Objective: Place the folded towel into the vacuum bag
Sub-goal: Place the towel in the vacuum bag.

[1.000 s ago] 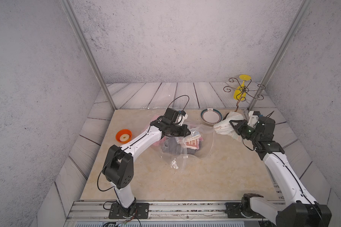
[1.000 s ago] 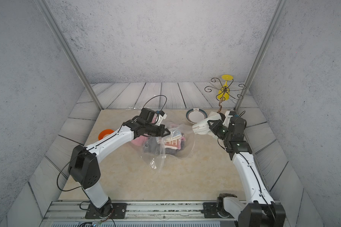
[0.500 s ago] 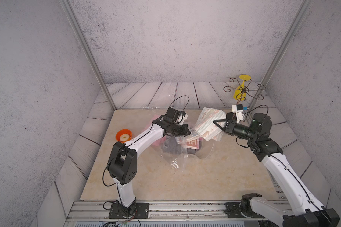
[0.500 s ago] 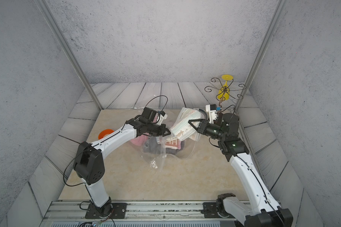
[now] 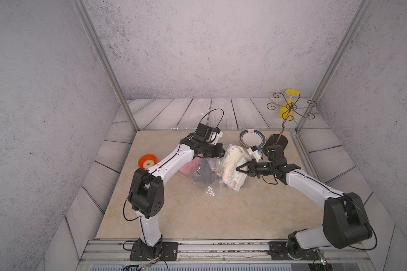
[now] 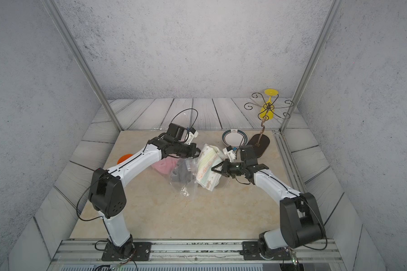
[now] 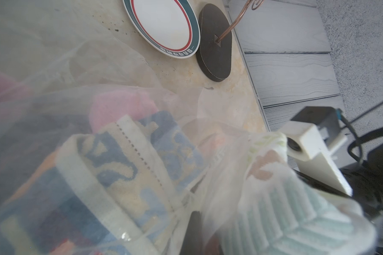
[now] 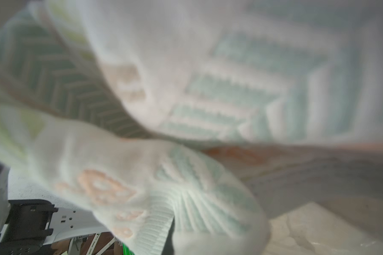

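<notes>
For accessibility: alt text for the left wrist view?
A folded pale green towel sits at the edge of a clear plastic vacuum bag holding a blue patterned towel and pink cloth. Beyond: a teal-rimmed white plate and dark oval stand base.

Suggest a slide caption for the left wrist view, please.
Through the clear bag, a blue patterned towel lies inside; a pale striped towel hangs close beside it, plate and stand base beyond.

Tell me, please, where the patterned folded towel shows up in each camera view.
Top view: folded towel mid-table, pinched by right gripper at the vacuum bag.
Top view: same spot.
Left wrist: lower right.
Right wrist: fills most of the frame.
Shared landmark: plate, behind the towel; absent from right wrist view.
</notes>
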`<state>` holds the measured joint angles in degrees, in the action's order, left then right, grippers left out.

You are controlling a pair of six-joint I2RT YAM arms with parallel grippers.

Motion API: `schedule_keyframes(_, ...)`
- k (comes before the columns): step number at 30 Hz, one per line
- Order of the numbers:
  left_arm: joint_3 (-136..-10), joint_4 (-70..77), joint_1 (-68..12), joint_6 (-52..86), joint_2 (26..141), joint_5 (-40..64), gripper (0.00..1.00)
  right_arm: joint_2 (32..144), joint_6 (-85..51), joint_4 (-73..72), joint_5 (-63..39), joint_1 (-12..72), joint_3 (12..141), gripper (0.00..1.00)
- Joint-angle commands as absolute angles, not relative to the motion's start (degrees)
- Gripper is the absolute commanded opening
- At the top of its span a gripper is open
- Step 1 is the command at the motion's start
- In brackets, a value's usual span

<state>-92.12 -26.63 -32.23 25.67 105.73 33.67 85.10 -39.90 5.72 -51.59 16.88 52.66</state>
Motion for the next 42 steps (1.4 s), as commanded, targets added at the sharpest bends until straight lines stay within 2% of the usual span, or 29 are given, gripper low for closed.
schedule_keyframes(1,-93.51,-25.48,-32.60,23.85,102.22,37.11,0.00,90.81,-37.80,5.57,-46.55,18.03,55.32,0.00)
schedule_keyframes(11,-98.86,-25.16,-33.13,22.71,98.32,39.07,0.00,98.58,-30.38,19.95,-33.09,21.95,60.19,0.00)
schedule_keyframes(20,-102.86,-26.10,-34.68,21.26,100.57,38.02,0.00,92.08,-25.05,28.25,-24.40,23.47,62.02,0.00)
schedule_keyframes(26,-100.50,-26.34,-36.23,20.38,101.84,36.13,0.00,83.89,-20.15,26.42,-27.07,27.80,64.47,0.01)
schedule_keyframes(32,-99.06,-26.72,-38.29,19.72,102.06,35.98,0.00,84.72,-22.16,23.73,-29.02,28.98,70.55,0.01)
schedule_keyframes(42,-93.74,-28.08,-39.20,17.02,95.64,40.81,0.00,86.14,-37.35,7.73,-9.11,28.39,68.51,0.00)
